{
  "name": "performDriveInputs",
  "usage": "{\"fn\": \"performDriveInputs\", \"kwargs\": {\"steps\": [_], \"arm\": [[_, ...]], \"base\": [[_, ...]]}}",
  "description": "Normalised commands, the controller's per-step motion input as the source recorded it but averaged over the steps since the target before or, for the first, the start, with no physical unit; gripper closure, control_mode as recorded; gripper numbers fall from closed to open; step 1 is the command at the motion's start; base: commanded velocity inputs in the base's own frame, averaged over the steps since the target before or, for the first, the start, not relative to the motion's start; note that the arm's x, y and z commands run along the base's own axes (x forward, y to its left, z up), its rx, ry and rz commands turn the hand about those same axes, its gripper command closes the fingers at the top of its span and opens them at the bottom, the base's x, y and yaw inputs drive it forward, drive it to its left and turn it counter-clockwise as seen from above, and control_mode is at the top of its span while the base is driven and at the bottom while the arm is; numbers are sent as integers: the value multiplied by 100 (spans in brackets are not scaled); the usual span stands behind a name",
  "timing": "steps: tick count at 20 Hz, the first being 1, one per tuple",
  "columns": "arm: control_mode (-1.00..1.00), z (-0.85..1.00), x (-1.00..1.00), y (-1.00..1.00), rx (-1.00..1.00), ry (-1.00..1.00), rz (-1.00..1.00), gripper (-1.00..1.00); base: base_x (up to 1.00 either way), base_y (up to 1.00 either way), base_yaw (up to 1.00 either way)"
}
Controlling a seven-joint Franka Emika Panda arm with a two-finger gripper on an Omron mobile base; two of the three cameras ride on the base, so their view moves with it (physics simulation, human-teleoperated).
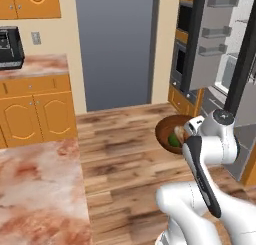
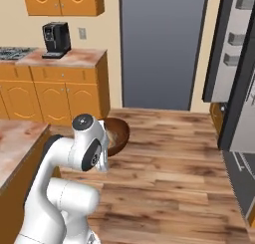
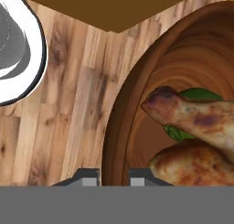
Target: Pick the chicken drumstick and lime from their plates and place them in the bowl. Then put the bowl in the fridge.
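The fridge point(image 1: 220, 49) stands well beyond the claw and to its right, its grey door swung open with shelf bins showing on the inside and a white interior behind it; in the right base view the same fridge point(image 2: 234, 73) fills the right edge. Wooden floor point(image 2: 169, 163) lies far below the claw, and an orange-fronted counter point(image 2: 60, 59) with a coffee machine point(image 2: 55, 39) sits well off to its left. The bowl point(image 3: 151, 104), dark brown with a reddish inside, is held up in the air at the end of the arm, its rim passing right between the fingertips; it shows as a brown disc just ahead of the wrist in the left base view point(image 1: 172, 134) and behind the wrist in the right base view point(image 2: 115, 134). The claw point(image 3: 114, 175) is clamped together on that rim. Inside the bowl, just ahead and right of the claw, lies the chicken drumstick point(image 3: 201, 122), with the lime point(image 3: 196, 96) tucked partly under it, touching.
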Motion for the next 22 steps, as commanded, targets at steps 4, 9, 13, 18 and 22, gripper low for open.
{"fn": "performDriveInputs", "kwargs": {"steps": [4, 9, 13, 18, 22], "arm": [[100, 0, 0, 0, 0, 0, 0, 100], [100, 0, 0, 0, 0, 0, 0, 100], [100, 0, 0, 0, 0, 0, 0, 100], [100, 0, 0, 0, 0, 0, 0, 100], [100, 0, 0, 0, 0, 0, 0, 100]], "base": [[88, -5, 0], [86, -1, -10], [58, 0, -39], [44, 1, -55], [52, 15, -51]]}}
